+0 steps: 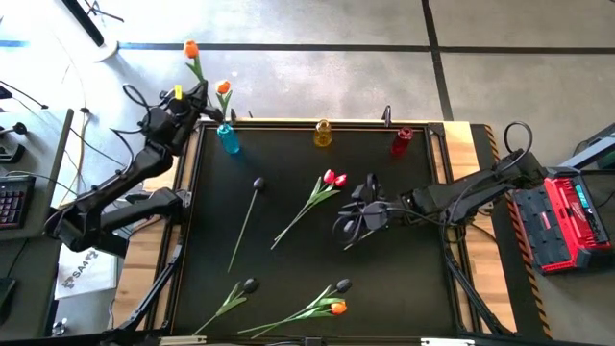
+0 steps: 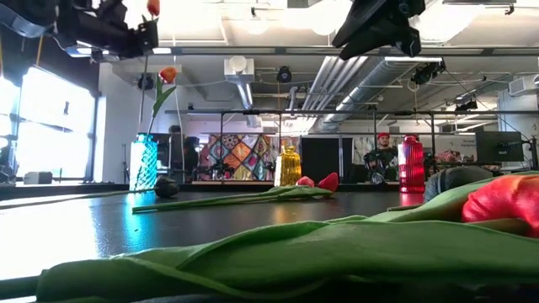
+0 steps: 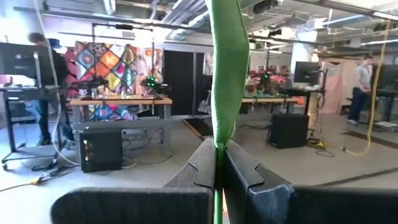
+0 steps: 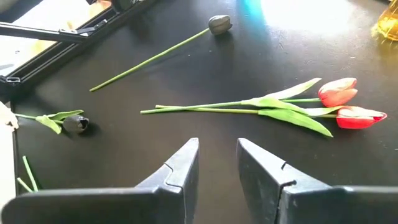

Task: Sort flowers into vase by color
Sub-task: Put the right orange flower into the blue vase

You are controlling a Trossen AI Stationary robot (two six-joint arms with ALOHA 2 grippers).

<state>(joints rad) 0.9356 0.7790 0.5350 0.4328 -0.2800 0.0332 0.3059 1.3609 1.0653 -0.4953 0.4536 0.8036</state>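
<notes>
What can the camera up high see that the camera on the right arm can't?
Only the high view shows the left gripper shut on an orange flower near the blue vase, another orange flower already in that vase, and the red vase. Only the right wrist view shows, up close, the right gripper with a gap between its fingers, holding nothing. Both show the two red flowers lying together on the black table and a black flower with a long stem.
</notes>
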